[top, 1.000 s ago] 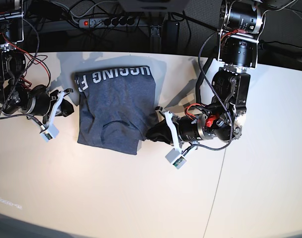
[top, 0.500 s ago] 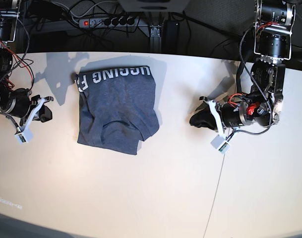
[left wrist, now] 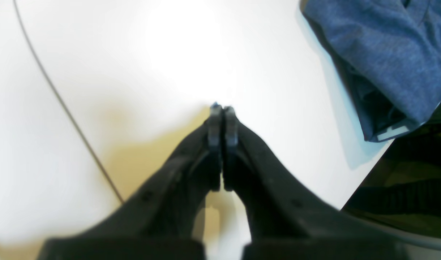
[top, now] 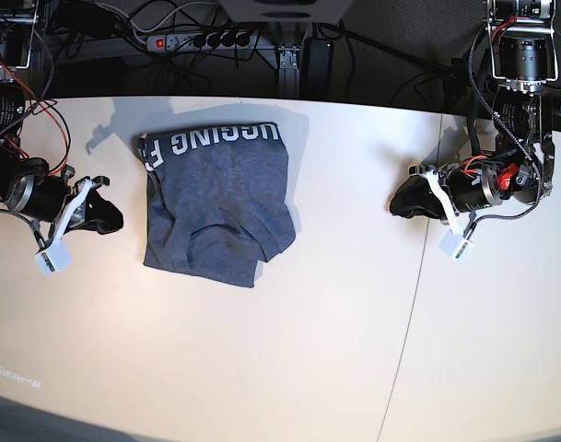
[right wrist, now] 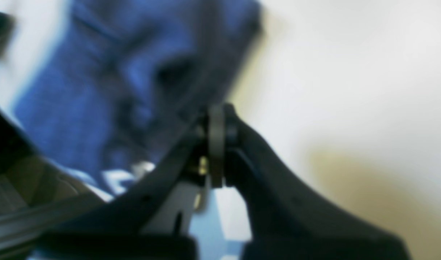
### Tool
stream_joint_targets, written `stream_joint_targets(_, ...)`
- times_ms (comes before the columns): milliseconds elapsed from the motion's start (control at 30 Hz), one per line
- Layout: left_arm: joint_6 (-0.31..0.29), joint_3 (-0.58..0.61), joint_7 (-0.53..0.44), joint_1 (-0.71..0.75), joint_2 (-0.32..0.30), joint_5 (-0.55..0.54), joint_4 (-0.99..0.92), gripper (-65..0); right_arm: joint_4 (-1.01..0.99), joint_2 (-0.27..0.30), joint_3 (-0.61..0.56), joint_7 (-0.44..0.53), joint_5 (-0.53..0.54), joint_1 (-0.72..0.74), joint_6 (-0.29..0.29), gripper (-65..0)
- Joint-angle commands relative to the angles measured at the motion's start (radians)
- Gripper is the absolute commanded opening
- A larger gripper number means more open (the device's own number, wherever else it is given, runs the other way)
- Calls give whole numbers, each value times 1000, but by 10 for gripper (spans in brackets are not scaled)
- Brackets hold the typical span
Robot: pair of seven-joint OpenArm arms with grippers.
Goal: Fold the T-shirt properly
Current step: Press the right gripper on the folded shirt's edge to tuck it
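Here, folded T-shirt [top: 218, 201] between both pincers, left pincer [top: 397, 203] closed empty, right pincer [top: 114, 219] closed empty, both apart from it

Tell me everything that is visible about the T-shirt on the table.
The T-shirt is heathered blue-grey, of soft knit cloth, folded into a rough rectangle lying flat on the pale table. White block capitals run upside down along its far edge. One corner on the near right side bulges out unevenly, with creases near it. Nothing touches it; both grippers are apart from it.

black arms [top: 496, 184] — red wires, white tags
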Motion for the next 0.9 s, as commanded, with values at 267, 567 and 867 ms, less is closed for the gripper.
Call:
stream_joint_targets(267, 5, -5, -18, -14, -11, -15, 15, -650, 79, -89, -63, -17, 128, 49, 47, -650)
stream_joint_targets(567, 5, -5, -18, -13, -12, 14, 15, -650, 2, -138, -200, 103, -92, 50, 45, -650)
stream_joint_targets(867, 5, -5, -18, -13, -11, 10, 15, -650, -177, -127, -200, 179, -212, 50, 45, -650)
